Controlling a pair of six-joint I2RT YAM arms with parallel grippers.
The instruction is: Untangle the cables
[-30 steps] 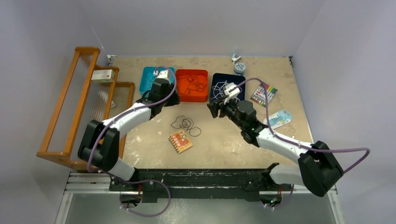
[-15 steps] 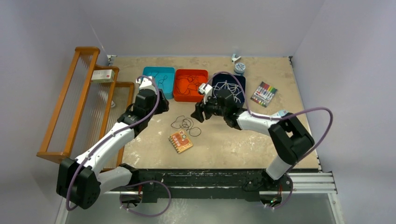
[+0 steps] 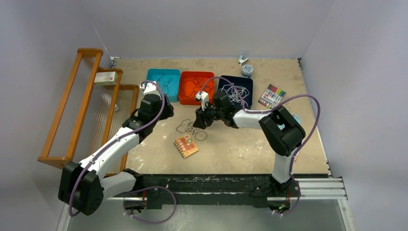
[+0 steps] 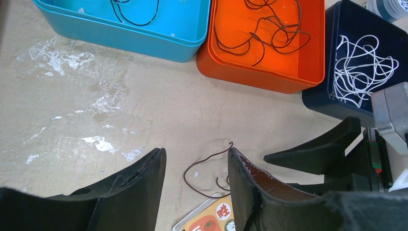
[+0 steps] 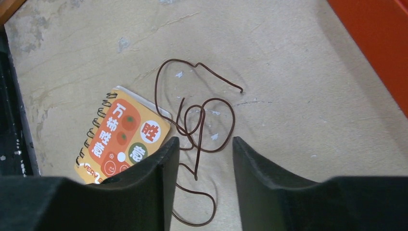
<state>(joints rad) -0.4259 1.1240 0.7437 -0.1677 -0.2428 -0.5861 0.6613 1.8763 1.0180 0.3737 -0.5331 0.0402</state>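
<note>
A loose tangle of thin dark cables [image 3: 191,128] lies on the table between the two arms. My right gripper [image 3: 198,120] hovers right over it, open. In the right wrist view strands of the tangle [image 5: 197,120] run between the parted fingers of the right gripper [image 5: 204,144] without being pinched. My left gripper [image 3: 166,111] stands open to the left of the tangle, and one curved cable end [image 4: 202,166] shows on the table between its fingers [image 4: 144,178]. More dark cables [image 4: 264,33] lie in the orange bin [image 4: 250,77], and white cables [image 4: 365,67] in the navy bin [image 4: 337,103].
A teal bin [image 3: 163,78] with a dark cable stands left of the orange one. An orange spiral notebook [image 3: 186,146] lies just in front of the tangle. A wooden rack [image 3: 72,110] runs along the left edge. A marker pack [image 3: 272,96] and a tape roll [image 3: 247,70] sit at the back right.
My right arm swung left from the navy bin to above the tangle, and its jaws narrowed a little. My left arm drew back from the bins toward the near left.
</note>
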